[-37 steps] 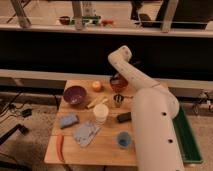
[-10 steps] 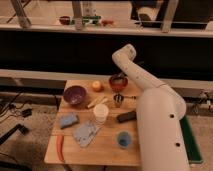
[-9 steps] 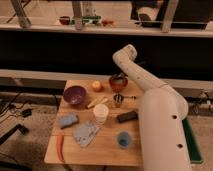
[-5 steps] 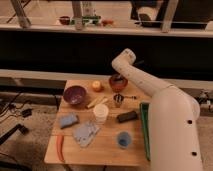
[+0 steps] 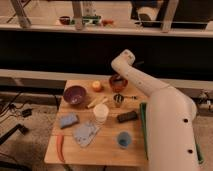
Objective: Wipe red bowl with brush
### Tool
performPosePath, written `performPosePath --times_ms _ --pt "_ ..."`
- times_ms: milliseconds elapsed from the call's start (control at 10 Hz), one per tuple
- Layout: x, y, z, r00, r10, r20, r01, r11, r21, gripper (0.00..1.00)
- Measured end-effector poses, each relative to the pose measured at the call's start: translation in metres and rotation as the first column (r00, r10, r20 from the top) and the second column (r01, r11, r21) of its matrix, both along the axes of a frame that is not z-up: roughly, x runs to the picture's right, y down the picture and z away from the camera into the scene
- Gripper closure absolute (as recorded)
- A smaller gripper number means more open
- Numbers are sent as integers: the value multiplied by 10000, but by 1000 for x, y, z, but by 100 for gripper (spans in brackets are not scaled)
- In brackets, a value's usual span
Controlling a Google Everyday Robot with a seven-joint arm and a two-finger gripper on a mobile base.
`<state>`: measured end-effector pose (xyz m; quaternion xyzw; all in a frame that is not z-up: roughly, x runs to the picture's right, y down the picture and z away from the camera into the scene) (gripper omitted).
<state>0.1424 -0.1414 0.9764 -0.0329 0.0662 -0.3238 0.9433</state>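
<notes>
ok so I've got arm swung further over table, gripper (image 5: 118,79) now over small round red-orange bowl (image 5: 118,84) at far edge, jaws pinched on small dark brush (image 5: 118,80). Looks like wiping underway.

Gripper (image 5: 118,79): largely hidden behind the white arm, low over the small round red-orange bowl (image 5: 119,84); jaws cannot be made out.
Small dark brush: cannot be told apart from the bowl's dark inside.
White arm (image 5: 165,120): cut off by the lower edge.
</notes>
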Motion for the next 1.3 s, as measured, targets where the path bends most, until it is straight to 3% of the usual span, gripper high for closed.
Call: performPosePath --times_ms 500,1300 --pt "6 -5 6 9991 424 -23 -425 9991 -68 97" --pt "14 -7 8 9979 635 -98 -636 9980 -38 97"
